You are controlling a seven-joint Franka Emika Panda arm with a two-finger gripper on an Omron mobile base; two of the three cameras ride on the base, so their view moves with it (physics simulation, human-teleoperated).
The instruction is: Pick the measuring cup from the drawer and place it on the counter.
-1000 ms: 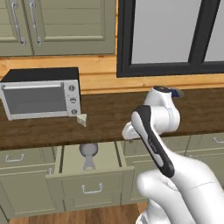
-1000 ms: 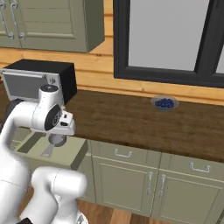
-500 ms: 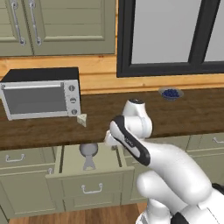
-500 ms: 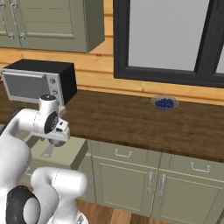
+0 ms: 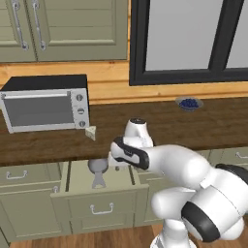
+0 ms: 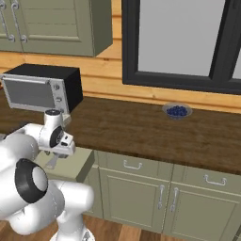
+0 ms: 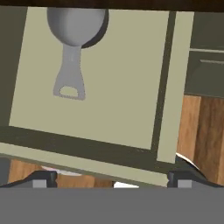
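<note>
We hang over the right side of the open drawer (image 5: 99, 206), our gripper (image 7: 111, 178) spread wide and empty, with the measuring cup (image 5: 97, 168) lying flat toward the drawer's rear-left, its bowl close under the counter (image 5: 160, 126) lip. We judge the risk is descending off-centre and clipping the drawer's right wall or the overhang. Its long axis runs front to back, the handle pointing toward the drawer front.
</note>
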